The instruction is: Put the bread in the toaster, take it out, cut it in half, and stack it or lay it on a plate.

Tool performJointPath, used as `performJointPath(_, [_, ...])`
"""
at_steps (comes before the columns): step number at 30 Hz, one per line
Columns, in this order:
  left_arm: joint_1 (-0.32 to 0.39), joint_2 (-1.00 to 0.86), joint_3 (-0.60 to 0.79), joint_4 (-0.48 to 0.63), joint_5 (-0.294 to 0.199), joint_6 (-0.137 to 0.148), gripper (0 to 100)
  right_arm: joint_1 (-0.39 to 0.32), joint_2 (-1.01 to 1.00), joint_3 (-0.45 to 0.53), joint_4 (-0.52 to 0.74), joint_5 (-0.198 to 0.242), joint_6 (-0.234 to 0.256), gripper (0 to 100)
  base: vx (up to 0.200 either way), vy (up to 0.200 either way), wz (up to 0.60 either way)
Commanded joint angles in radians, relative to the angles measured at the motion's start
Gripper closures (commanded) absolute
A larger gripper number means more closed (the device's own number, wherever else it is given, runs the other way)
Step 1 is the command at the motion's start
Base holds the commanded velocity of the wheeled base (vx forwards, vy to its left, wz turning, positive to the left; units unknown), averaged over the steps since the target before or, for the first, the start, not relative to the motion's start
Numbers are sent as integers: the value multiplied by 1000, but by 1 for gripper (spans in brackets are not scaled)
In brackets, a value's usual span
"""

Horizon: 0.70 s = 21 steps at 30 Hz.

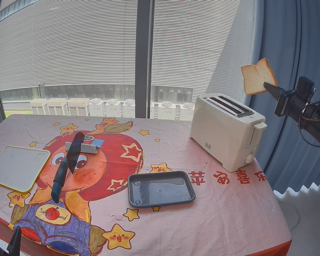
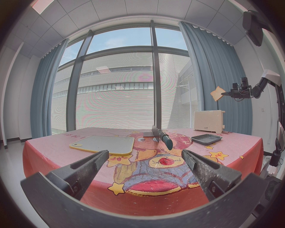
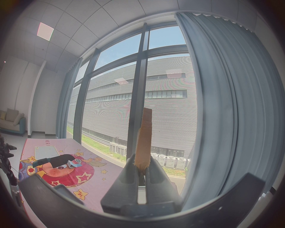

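Your right end effector [image 1: 270,85] is closed on the bread [image 1: 257,76], pinching the slice by one lower corner and holding it high in the air, above and off to the right of the toaster [image 1: 226,130]. The slice is not over the slots [image 1: 229,105]; it hangs tilted, with its face towards the head camera.

Watch the grip first. Only a small part of the slice sits between the pads, though how deep the hold goes is hard to judge from either view. Soft bread held by a corner may sag, tear at the pinch, or swing as you travel. Also mind the tilt: if you lower it at this angle, a corner will likely catch the slot's rim and buckle the slice instead of sliding in. You probably need to square it edge-down and line it up along a slot before descending.

The bread looks pale and untoasted, with white crumb, a tan crust and a domed top. Seen edge-on in the right wrist view [image 3: 144,136], it is thin and stands nearly straight.

Your left end effector [image 2: 145,153] waits spread wide and empty at the near edge of the counter [image 1: 215,211]. The knife [image 1: 67,163], cutting board [image 1: 17,166] and plate [image 1: 190,185] lie untouched.
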<state>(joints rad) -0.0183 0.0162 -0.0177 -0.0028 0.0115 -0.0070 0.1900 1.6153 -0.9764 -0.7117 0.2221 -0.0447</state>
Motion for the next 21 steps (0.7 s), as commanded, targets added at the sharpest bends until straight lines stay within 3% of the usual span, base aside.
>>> performJointPath(1, [0, -16, 18, 0, 1, -1, 0, -6, 43, -35, 0, 0, -1, 100, 0, 0, 0])
performJointPath(21, [0, -16, 18, 0, 1, 1, 0, 0, 138, -211, 110, 0, -17, 100, 0, 0, 0])
